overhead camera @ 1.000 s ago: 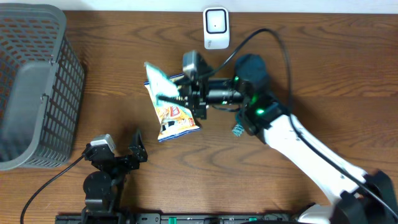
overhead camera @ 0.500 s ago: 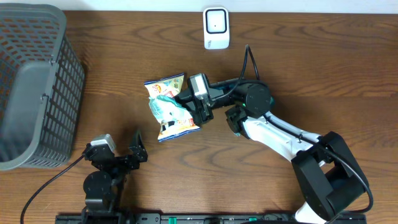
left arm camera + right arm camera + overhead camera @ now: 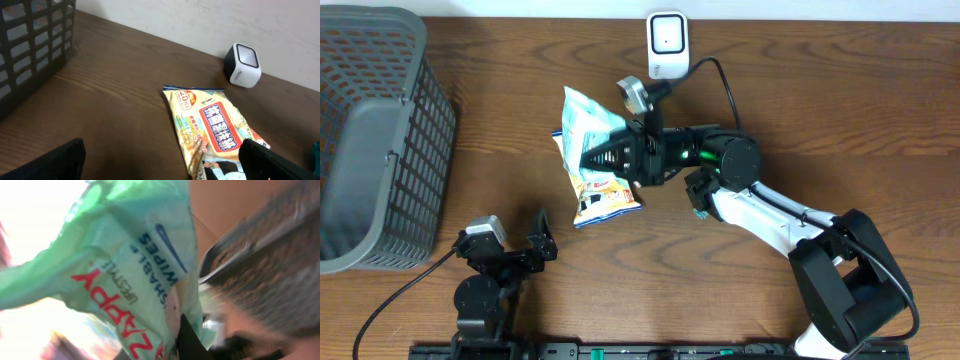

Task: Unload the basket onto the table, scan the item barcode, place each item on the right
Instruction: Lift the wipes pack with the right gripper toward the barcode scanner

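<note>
My right gripper (image 3: pixel 628 157) is shut on a green pack of wipes (image 3: pixel 590 122) and holds it tilted above the table, just left of centre. The right wrist view is filled by that pack (image 3: pixel 132 265), blurred, with the gripper (image 3: pixel 176 330) clamped on its lower edge. Under the held pack a yellow pack of wipes lies flat on the wood. The white barcode scanner (image 3: pixel 667 45) stands at the table's far edge, up and to the right of the pack. My left gripper (image 3: pixel 525 245) rests open near the front edge, with the yellow pack (image 3: pixel 210 130) ahead of it.
A dark mesh basket (image 3: pixel 375 130) fills the far left of the table, its wall also showing in the left wrist view (image 3: pixel 30 40). From the left wrist the scanner (image 3: pixel 242 65) stands against the back wall. My right arm's white link (image 3: pixel 770 215) crosses the table's right half.
The right gripper has turned and raised the green pack, which now stands tilted up and further from the front edge. The yellow pack and left arm have not moved.
</note>
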Available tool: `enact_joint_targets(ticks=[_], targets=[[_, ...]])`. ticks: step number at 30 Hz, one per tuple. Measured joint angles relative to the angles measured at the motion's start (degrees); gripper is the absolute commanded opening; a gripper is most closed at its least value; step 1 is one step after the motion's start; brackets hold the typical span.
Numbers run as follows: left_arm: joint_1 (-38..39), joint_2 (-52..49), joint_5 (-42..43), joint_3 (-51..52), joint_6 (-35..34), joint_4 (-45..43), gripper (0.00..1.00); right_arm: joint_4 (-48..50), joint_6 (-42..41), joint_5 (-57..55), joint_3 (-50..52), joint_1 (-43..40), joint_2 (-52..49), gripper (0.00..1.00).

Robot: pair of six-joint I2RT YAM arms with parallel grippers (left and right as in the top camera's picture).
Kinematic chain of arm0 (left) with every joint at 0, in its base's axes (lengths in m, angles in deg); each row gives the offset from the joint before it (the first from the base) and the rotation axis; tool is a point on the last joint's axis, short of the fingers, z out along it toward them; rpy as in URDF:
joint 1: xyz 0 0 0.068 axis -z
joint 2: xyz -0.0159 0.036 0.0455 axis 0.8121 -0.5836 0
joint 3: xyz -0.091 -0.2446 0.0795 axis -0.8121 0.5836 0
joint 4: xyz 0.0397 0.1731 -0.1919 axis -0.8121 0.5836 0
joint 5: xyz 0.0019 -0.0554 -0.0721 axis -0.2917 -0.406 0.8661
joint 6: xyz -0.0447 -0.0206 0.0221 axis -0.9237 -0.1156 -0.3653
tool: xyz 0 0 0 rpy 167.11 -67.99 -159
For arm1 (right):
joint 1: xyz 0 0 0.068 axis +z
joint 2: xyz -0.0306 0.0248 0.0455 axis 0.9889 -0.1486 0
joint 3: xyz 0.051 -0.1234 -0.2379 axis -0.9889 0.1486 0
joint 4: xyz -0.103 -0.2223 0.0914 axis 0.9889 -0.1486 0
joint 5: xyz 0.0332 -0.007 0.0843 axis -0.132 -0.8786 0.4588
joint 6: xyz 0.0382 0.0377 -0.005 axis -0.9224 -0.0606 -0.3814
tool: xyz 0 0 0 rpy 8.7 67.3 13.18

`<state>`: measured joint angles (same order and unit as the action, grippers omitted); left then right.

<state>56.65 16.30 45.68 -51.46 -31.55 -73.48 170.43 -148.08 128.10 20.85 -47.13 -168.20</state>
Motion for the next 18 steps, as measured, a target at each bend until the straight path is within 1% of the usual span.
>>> enact_joint_targets(ticks=[2, 6, 10, 18], targets=[[0.0, 0.0, 0.0, 0.0, 0.0, 0.0, 0.98, 0.0, -9.2, -0.5, 0.0, -0.5, 0.0, 0.01], [0.0, 0.0, 0.0, 0.0, 0.0, 0.0, 0.98, 0.0, -18.7, -1.2, 0.0, -2.1, 0.3, 0.01], [0.0, 0.0, 0.0, 0.0, 0.0, 0.0, 0.98, -0.3, -22.8, -1.6, 0.0, -3.8, 2.7, 0.01], [0.0, 0.0, 0.0, 0.0, 0.0, 0.0, 0.98, -2.0, -25.2, -0.3, 0.0, -6.2, 10.0, 0.01]])
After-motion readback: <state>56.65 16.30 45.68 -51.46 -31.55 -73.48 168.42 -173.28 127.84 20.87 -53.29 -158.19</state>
